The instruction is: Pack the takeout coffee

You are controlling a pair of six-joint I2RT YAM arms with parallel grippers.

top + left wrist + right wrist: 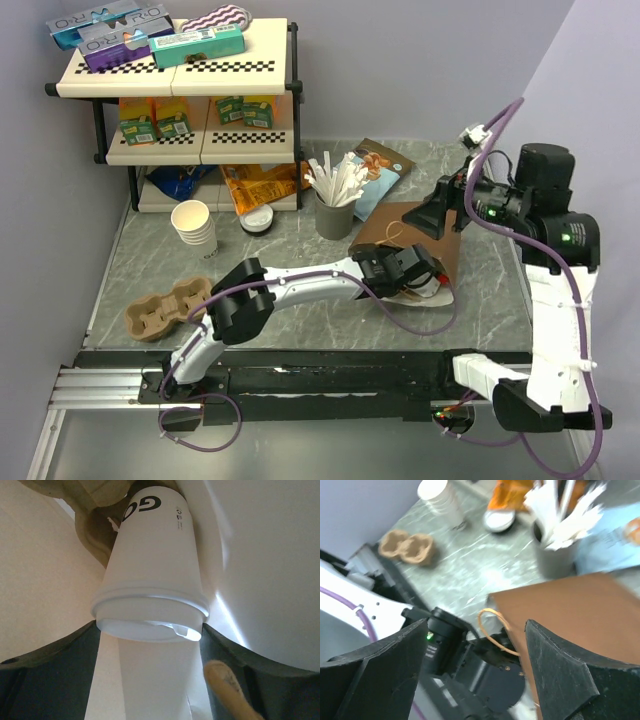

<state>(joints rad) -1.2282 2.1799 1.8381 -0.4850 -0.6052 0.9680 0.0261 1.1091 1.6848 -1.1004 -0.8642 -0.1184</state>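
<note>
Left end effector (150, 630) clamps the coffee (152, 575) at the bag (400, 225) mouth; right end effector (475, 630) wide. Next: slide in, release.

The takeout coffee (152, 565) — off-white paper cup, black lettering, white sip lid on — sits between the left fingers (45, 675), lid nearest the wrist.

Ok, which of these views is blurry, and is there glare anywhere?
Right wrist view: motion-blurred throughout, the straw holder smeared. Left wrist view: the takeout coffee is sharp, with bright glare on its lid rim. Top external view: sharp and evenly lit.
</note>
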